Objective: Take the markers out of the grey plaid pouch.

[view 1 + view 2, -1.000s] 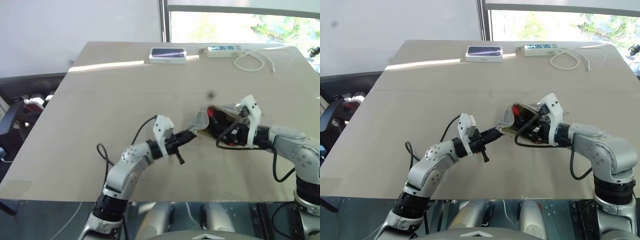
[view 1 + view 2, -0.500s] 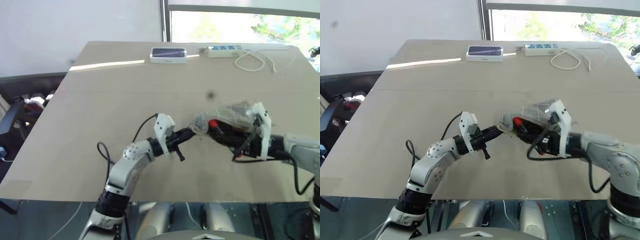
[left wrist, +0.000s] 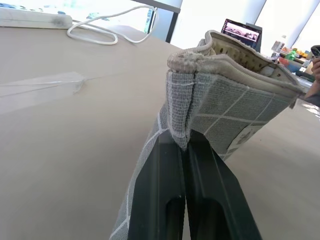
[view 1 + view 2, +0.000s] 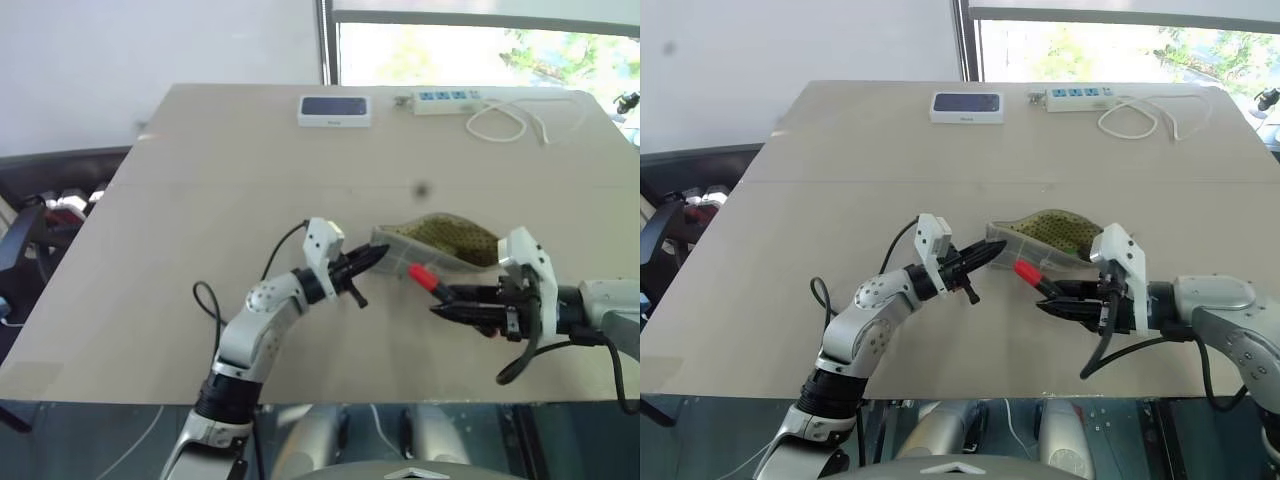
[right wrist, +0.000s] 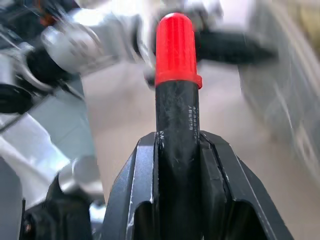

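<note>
Beyond, window (image 4: 480,40) light crosses the beige table (image 4: 200,200).

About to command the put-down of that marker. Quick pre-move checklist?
1. Right gripper shut on the red-capped marker: ok.
2. Marker fully out of the pouch: ok.
3. Left gripper clamped on the pouch's end seam: ok.
4. Pouch mouth open, lining showing: ok.
5. Bare table for setting the marker down: ok.
6. More markers left inside the pouch: cannot tell.
</note>
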